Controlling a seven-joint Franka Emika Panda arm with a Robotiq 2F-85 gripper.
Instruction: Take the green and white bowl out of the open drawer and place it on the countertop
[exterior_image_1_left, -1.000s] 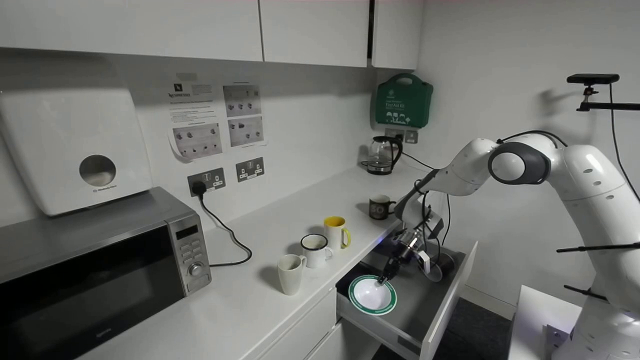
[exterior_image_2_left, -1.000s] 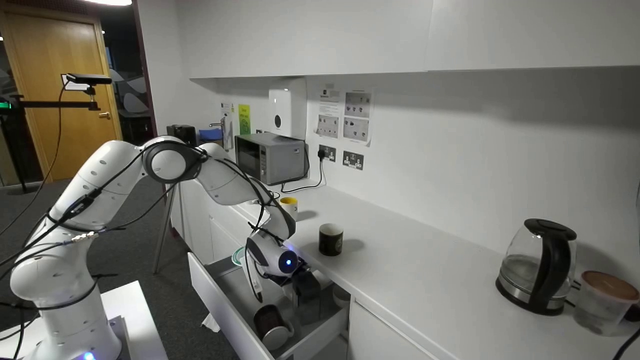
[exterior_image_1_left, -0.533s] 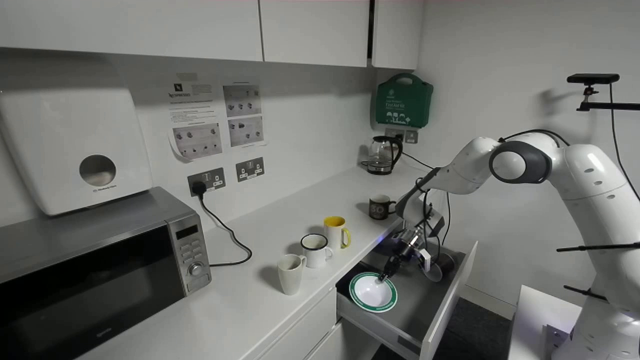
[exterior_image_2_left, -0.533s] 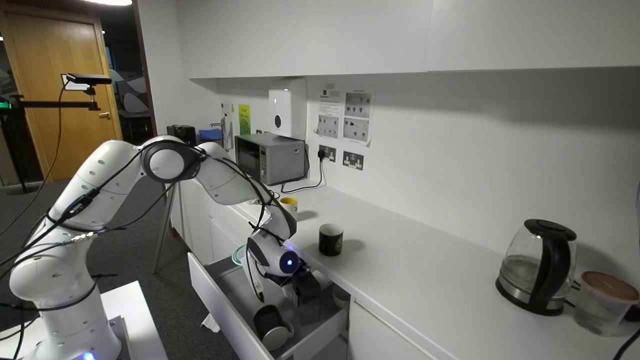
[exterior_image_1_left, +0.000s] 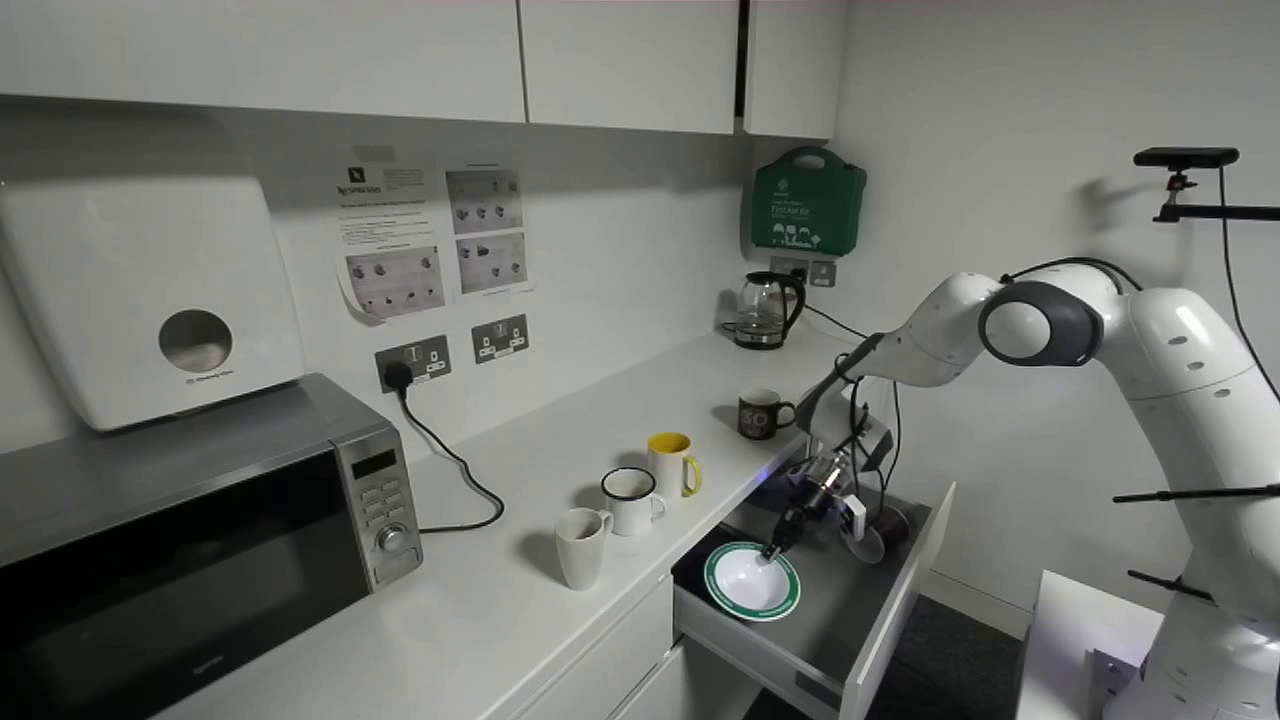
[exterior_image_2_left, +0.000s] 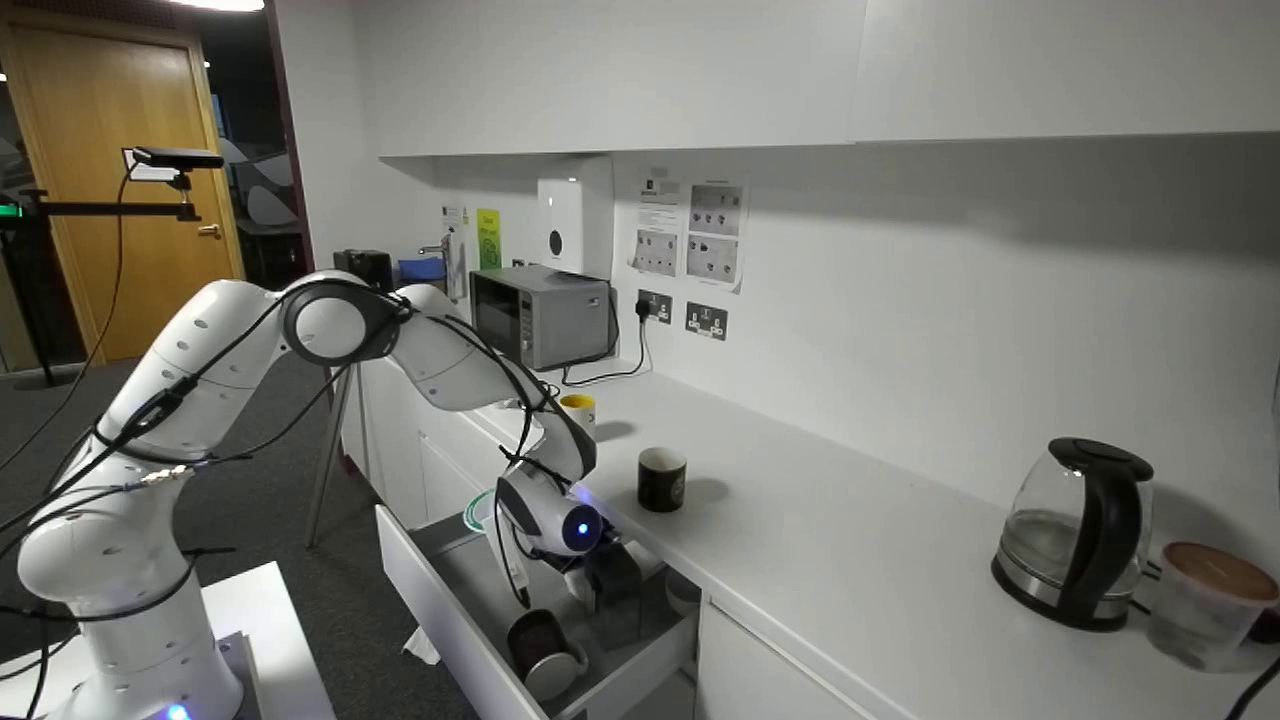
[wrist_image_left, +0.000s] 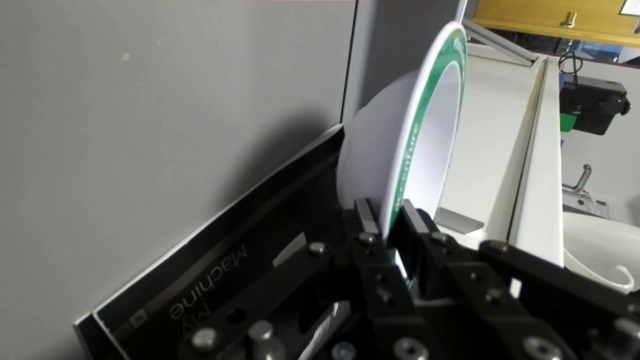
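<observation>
Green/wht bowl (exterior_image_1_left: 752, 582) over open drawer (exterior_image_1_left: 835, 605), nr countertop (exterior_image_1_left: 530, 480); jaws nearly tog., rim pinched btwn.

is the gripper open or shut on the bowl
The gripper is shut on the bowl: in the wrist view, its two fingers pinch the rim from both sides.

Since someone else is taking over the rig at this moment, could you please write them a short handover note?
Gripper: closed on the rim of the green and white bowl.
Where: the bowl is in or just over the open drawer; exact height is hard to tell.
Done: bowl grasped.
Left: lift it clear, set it on the countertop and let go, probably best away from the mugs there.
</observation>
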